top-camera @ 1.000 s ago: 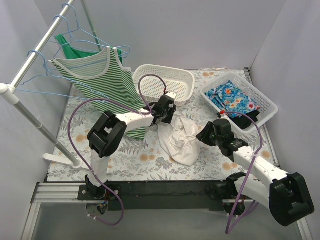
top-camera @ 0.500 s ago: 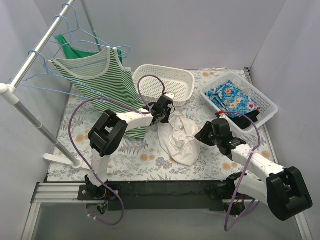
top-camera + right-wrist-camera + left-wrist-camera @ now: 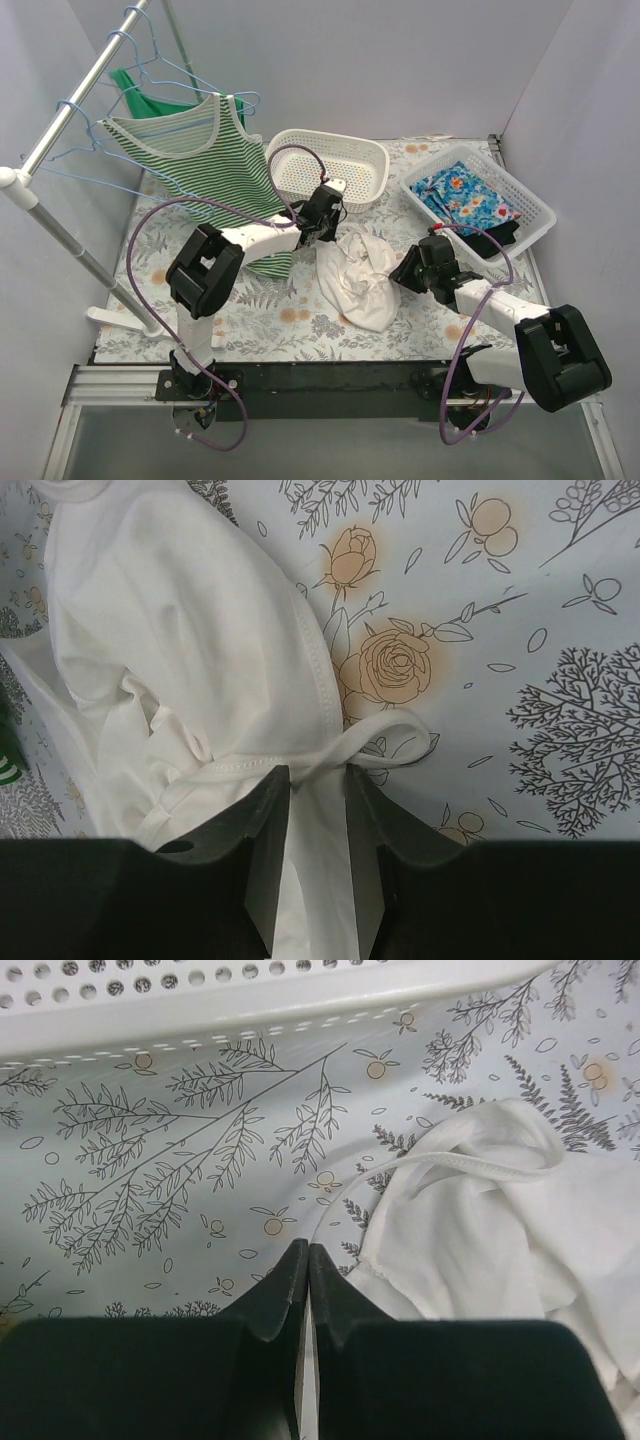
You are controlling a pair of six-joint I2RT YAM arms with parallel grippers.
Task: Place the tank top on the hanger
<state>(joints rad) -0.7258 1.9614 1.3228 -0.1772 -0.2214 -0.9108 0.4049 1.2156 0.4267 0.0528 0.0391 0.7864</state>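
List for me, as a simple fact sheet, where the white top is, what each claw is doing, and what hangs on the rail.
tank top: crumpled on the flowered table, centre front
left gripper: shut, beside the top's edge, gripping its thin strap
right gripper: closing on a fold of the top
hanger: bare blue wire, on the rail at far left
also on rail: striped tank top, green top behind it
baskets: white basket; second basket holding flowered cloth
task: top not yet on hanger

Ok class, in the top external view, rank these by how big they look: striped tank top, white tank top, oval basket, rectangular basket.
1. striped tank top
2. rectangular basket
3. oval basket
4. white tank top, crumpled, smallest
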